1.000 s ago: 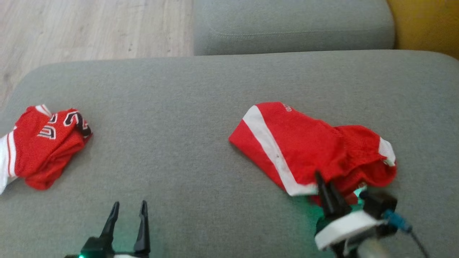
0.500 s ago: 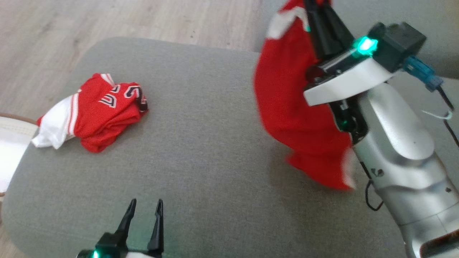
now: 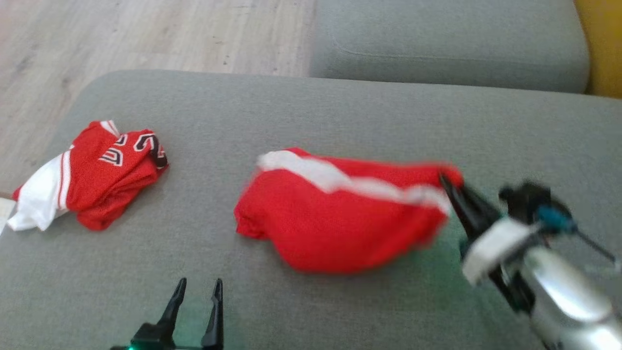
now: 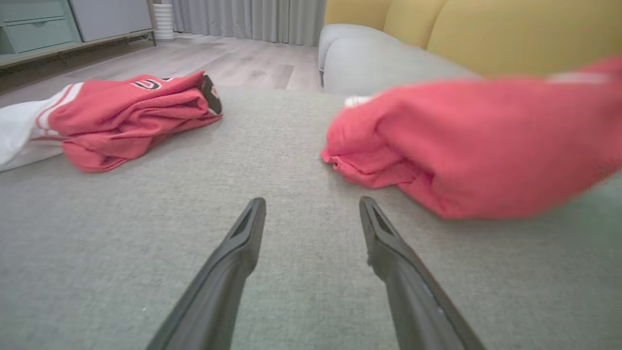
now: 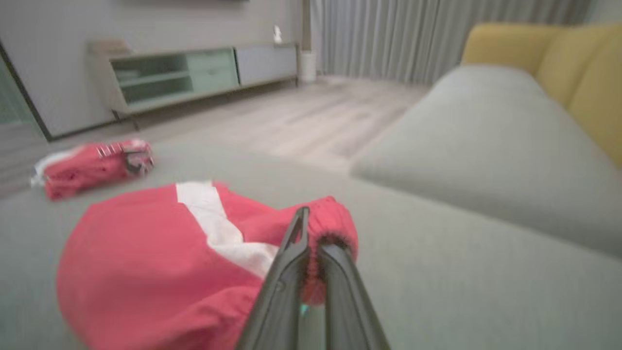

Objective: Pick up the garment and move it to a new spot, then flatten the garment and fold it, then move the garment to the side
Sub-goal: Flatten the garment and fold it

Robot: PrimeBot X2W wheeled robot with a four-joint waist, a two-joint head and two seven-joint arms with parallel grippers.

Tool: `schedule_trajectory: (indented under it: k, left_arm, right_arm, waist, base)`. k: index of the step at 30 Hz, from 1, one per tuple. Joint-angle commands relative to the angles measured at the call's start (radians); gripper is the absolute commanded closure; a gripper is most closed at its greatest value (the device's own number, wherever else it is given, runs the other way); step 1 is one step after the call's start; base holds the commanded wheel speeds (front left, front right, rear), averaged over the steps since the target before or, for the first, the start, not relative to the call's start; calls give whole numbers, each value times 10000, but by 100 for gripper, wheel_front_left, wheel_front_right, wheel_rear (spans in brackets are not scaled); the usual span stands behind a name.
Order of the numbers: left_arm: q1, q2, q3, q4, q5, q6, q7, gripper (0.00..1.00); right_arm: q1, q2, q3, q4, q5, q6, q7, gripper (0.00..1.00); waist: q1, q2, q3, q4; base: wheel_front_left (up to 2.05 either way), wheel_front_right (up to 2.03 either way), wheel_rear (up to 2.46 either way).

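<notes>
The garment (image 3: 335,221), red with a white stripe (image 3: 335,178), lies bunched near the middle of the grey seat (image 3: 311,107); its outline is blurred. The right gripper (image 3: 446,181) reaches in from the seat's right side. Its fingers are pressed together on the garment's right end, just beside the end of the stripe. The left gripper (image 3: 200,284) hovers at the seat's near edge, left of centre, fingers parted over bare fabric, apart from the garment. A red and white jersey (image 3: 97,177) lies crumpled at the seat's left edge. Beyond the far edge are a wooden floor (image 3: 146,34) and a grey cushion (image 3: 447,43).
</notes>
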Motion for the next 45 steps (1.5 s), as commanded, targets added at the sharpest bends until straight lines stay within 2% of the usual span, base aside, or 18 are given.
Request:
schedule_trajectory:
  k: [1, 2, 3, 4, 5, 6, 8, 11, 14, 17, 20, 23, 25, 29, 35, 40, 45]
  left_arm:
    - [-523, -14, 240, -283, -13, -2, -97, 0]
    - [-535, -14, 210, -259, -8, -6, -97, 0]
    - [-532, -14, 195, -233, -14, -5, -97, 0]
    - [-532, -14, 195, -233, -14, -5, -97, 0]
    - [-521, -14, 210, -220, -22, 6, -97, 0]
    - [-502, -14, 235, -211, -30, 18, -97, 0]
    - [-455, -14, 296, -189, -34, 35, -97, 0]
    - [-467, -14, 437, -164, 6, 99, -97, 0]
    - [-535, -14, 590, -184, 49, 218, -97, 0]
    - [-617, -14, 717, -291, 148, 349, -97, 0]
    - [-668, -14, 821, -359, 227, 452, -97, 0]
    - [-698, -14, 907, -368, 342, 562, -97, 0]
    - [-695, -14, 949, -361, 381, 634, -97, 0]
    - [-693, -14, 1032, -326, 481, 718, -97, 0]
    - [-906, -14, 1150, -237, 564, 663, -97, 0]
    - [-2195, 2, 1165, 410, 454, 67, -97, 0]
    - [-4326, 37, 928, 1809, -180, -342, -97, 0]
  right_arm:
    - [-143, -224, 225, -1, 223, -6, -65, 100]
    - [73, -334, 418, 295, 343, -6, -65, 98]
    - [249, -414, 585, 571, 474, -6, -65, 68]
    - [249, -414, 585, 571, 474, -6, -65, 68]
    - [359, -467, 685, 834, 633, -6, -65, 13]
    - [429, -490, 716, 1120, 778, -6, -65, 0]
    - [442, -430, 846, 1573, 873, -6, -64, 0]
    - [258, -255, 519, 2068, 724, -6, -64, 0]
    - [21, -5, -820, 2216, -292, -6, -64, 0]
    - [393, 611, -2732, 1215, -1692, -6, -64, 0]
    - [1353, 1545, -4381, -41, -3052, -6, -64, 0]
    - [2333, 2446, -5400, -838, -4029, -6, -65, 0]
    - [2859, 2820, -5771, -1030, -4419, -6, -65, 0]
    - [3430, 3193, -6016, -1166, -4717, -6, -65, 0]
    - [3443, 3336, -5897, -1203, -4744, -6, -65, 0]
    - [3232, 3355, -5657, -1215, -4622, -6, -65, 0]
    - [2944, 3361, -5367, -1276, -4493, -6, -65, 0]
  waist:
    - [0, 0, 76, -168]
    - [0, 0, 70, -226]
    - [0, 0, 61, -283]
    - [0, 0, 61, -283]
    - [0, 0, 52, -350]
    - [0, 0, 36, -414]
    - [0, 0, -6, -540]
    - [0, 0, -34, -729]
    - [0, 0, -55, -899]
    - [0, 0, -92, -1037]
    - [0, 0, -161, -1147]
    - [0, 0, -210, -1233]
    - [0, 0, -229, -1273]
    - [0, 0, -236, -1385]
    - [0, 0, -120, -1547]
    - [0, 0, 248, -1632]
    - [0, 0, 895, -1821]
  base:
    - [0, 0, 0]
    - [0, 0, 0]
    - [0, 0, 0]
    - [0, 0, 0]
    - [0, 0, 0]
    - [0, 0, 0]
    - [0, 0, 0]
    - [0, 0, 0]
    - [0, 0, 0]
    - [0, 0, 0]
    - [0, 0, 0]
    - [0, 0, 0]
    - [0, 0, 0]
    - [0, 0, 0]
    - [0, 0, 0]
    - [0, 0, 0]
    - [0, 0, 0]
